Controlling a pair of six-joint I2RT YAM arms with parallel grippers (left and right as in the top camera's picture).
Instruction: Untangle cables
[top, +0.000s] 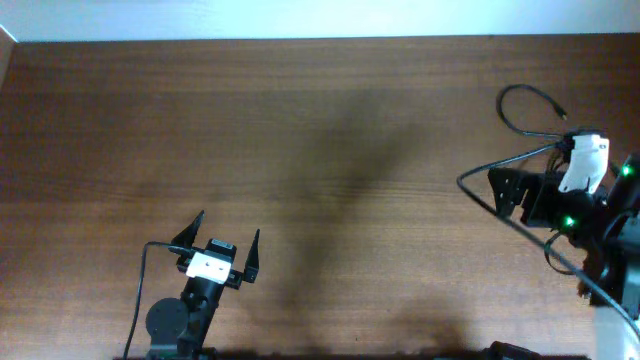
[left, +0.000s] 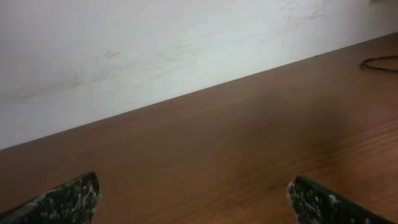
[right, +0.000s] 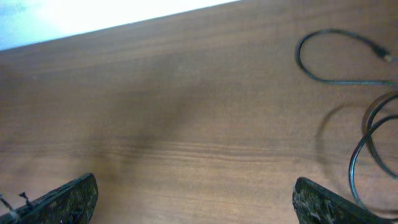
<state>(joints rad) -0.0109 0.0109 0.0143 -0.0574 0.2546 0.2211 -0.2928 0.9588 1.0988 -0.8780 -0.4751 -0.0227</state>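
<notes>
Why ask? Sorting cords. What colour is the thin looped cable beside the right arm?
Black; the thin looped cable shows best in the right wrist view.

A thin black cable (right: 299, 57) is laid on the bench (top: 300, 150) at its far right, near the back edge. It is spread flat in a single open loop, not crossed over itself, and is ended by a small silver-tipped plug (right: 385, 57) that points away to the right. Just in front of it, two more arcs (right: 353, 155) of black cord are curved close together and are cut off by the right edge of the right wrist view. Whether they belong to the same cable cannot be told.
</notes>
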